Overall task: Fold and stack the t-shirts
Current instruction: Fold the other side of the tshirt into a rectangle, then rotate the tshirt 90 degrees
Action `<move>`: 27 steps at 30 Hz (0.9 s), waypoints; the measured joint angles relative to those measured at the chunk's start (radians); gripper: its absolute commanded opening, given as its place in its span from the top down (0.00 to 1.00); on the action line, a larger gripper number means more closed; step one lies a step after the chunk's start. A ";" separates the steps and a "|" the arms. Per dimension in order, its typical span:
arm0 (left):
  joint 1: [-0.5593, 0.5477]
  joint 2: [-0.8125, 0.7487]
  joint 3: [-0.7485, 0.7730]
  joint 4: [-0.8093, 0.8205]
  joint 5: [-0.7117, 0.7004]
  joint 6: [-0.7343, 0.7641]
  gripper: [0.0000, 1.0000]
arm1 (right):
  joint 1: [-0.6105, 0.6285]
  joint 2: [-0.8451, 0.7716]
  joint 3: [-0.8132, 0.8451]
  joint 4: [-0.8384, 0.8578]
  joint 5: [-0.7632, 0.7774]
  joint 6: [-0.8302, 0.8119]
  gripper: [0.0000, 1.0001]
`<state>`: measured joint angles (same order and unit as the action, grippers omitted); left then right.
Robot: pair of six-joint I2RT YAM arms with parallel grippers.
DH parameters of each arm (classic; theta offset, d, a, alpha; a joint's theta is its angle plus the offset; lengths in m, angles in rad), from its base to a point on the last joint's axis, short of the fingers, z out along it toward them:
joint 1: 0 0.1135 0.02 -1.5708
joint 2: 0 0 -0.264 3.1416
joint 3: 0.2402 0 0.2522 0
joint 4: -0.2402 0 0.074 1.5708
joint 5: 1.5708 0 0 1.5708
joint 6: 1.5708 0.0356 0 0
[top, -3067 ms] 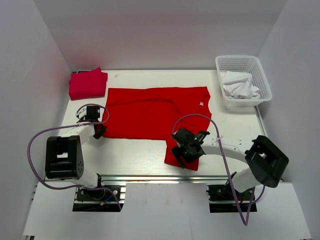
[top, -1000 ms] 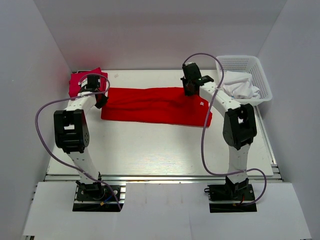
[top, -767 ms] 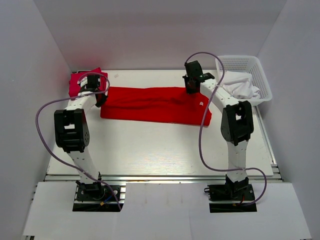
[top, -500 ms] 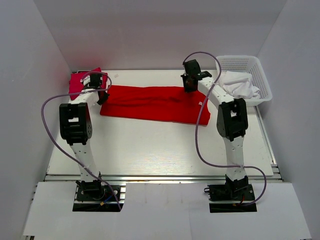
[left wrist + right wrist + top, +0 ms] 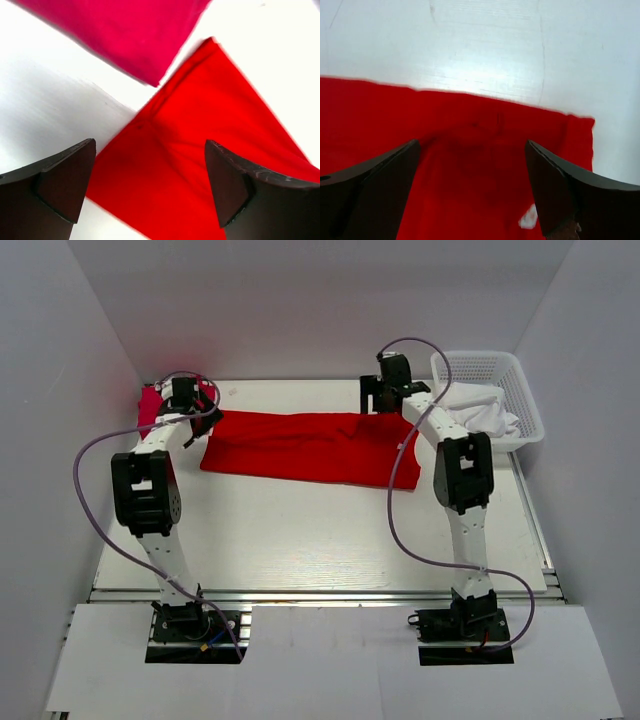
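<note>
Desk: white desk inside a white-walled booth, with two arms reaching from the near edge to the far side.
Red t-shirt: red t-shirt lies flat as a long band across the far half of the desk, doubled over along its length.
Crimson t-shirt: crimson t-shirt sits folded in the far left corner, its corner just beside the red one's left end.
Left pincer: left pincer is spread wide and holds nothing, hovering over the red band's left end.
Right pincer: right pincer is also spread and holds nothing, above the band's far edge near its right end.
Basket: white basket at far right holds white cloth.
Step in hand: probably letting go after the lengthwise fold.
Doing it well: lift straight up without snagging the cloth. For the next fold, pinch both layers at one short end and keep the corners level.
</note>
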<state>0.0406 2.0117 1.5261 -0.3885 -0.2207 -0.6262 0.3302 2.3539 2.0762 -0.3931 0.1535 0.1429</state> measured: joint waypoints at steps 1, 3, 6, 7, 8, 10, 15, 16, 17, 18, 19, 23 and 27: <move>-0.002 -0.024 -0.009 0.005 0.003 0.010 0.00 | -0.004 -0.037 -0.046 0.006 -0.011 -0.001 0.10; -0.005 -0.069 -0.018 0.009 0.018 0.031 0.00 | -0.008 -0.123 -0.152 0.021 -0.044 -0.004 0.10; -0.010 -0.118 -0.036 0.042 0.076 0.068 0.00 | -0.003 -0.229 -0.270 0.026 -0.119 -0.009 0.10; -0.011 -0.126 -0.044 0.054 0.098 0.077 0.00 | -0.001 -0.253 -0.299 0.028 -0.145 -0.011 0.10; -0.013 -0.128 -0.049 0.059 0.121 0.087 0.00 | 0.003 -0.273 -0.325 0.031 -0.175 -0.016 0.10; -0.016 -0.127 -0.066 0.075 0.165 0.103 0.00 | 0.011 -0.283 -0.352 0.040 -0.231 -0.024 0.10; -0.019 -0.108 -0.129 0.109 0.309 0.145 0.00 | 0.032 -0.221 -0.348 0.052 -0.348 -0.027 0.10; -0.019 -0.100 -0.131 0.111 0.327 0.153 0.00 | 0.034 -0.210 -0.343 0.053 -0.356 -0.027 0.10; -0.020 -0.088 -0.131 0.114 0.343 0.162 0.00 | 0.036 -0.187 -0.330 0.055 -0.371 -0.027 0.10; -0.021 -0.078 -0.133 0.118 0.355 0.168 0.00 | 0.037 -0.167 -0.321 0.061 -0.385 -0.025 0.10; -0.022 -0.071 -0.140 0.126 0.365 0.174 0.00 | 0.038 -0.150 -0.316 0.068 -0.396 -0.021 0.10; -0.023 -0.059 -0.185 0.132 0.391 0.185 0.00 | 0.038 -0.089 -0.295 0.096 -0.436 0.000 0.10; -0.023 -0.051 -0.228 0.127 0.402 0.190 0.00 | 0.039 -0.021 -0.226 0.136 -0.463 0.032 0.10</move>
<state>0.0181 1.9602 1.2980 -0.2619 0.1814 -0.4358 0.3687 2.3325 1.8503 -0.2573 -0.3092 0.1745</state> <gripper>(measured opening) 0.992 0.904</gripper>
